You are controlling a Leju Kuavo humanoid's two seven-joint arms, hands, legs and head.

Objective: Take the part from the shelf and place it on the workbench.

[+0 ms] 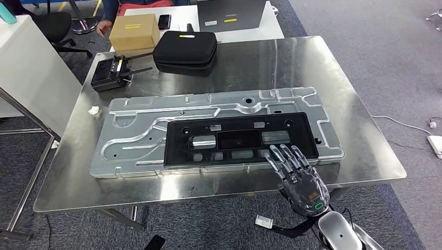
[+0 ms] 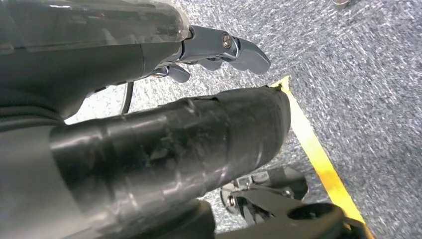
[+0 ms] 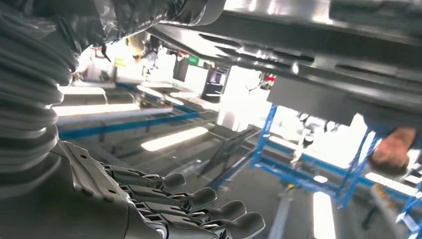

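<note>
Right hand (image 1: 298, 174) hovers, fingers spread wide, holding nothing, at the near edge of the flat black plastic part (image 1: 240, 138); part rests on the workbench's (image 1: 359, 140) ribbed silver metal plate (image 1: 130, 140); placement looks done; left hand (image 2: 214, 52) unclear.

Bright overhead light glares off the steel workbench (image 1: 339, 104); wrist views blur close up.

the steel tabletop (image 1: 333, 78) in front of me carries a long grey metal panel (image 1: 135, 135) lying flat across its middle, and the black part (image 1: 240, 139) rests on top of that panel. at the far edge sit a black case (image 1: 185, 48) and, left of it, a controller (image 1: 110, 73). a small white scrap (image 1: 94, 110) lies near the left edge.
</note>
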